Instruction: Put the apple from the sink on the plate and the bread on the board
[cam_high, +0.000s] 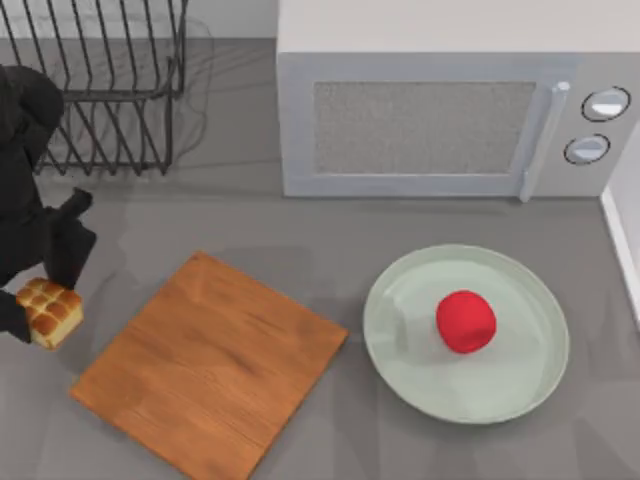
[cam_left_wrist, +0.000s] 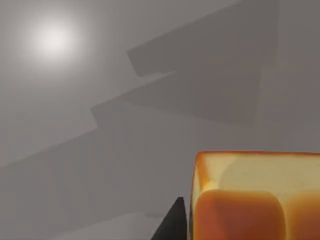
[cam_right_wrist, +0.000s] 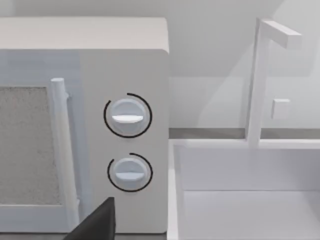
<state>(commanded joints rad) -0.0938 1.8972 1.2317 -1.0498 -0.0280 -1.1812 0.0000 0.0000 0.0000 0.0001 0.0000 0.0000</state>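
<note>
Your left tool (cam_high: 40, 305) sits at the counter's (cam_high: 330, 215) left edge, closed on the small square golden-brown bread (cam_high: 49, 311), just left of the flat orange-brown wooden board (cam_high: 210, 365). The small bright red apple (cam_high: 465, 321) lies in the large round pale mint-green plate (cam_high: 400, 345), right of the board. Your right tool's opening I cannot tell; its wrist faces the white microwave (cam_right_wrist: 85, 55) and white sink (cam_right_wrist: 240, 200).

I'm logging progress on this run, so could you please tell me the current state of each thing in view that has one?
Small red apple: resting on the plate.
Pale mint-green round plate: on the table, holding the apple.
Golden-brown scored bread block: gripped by the left gripper, off the board's left edge.
Orange-brown wooden board: flat, bare.
White microwave: door closed.
Black wire rack: upright.
</note>
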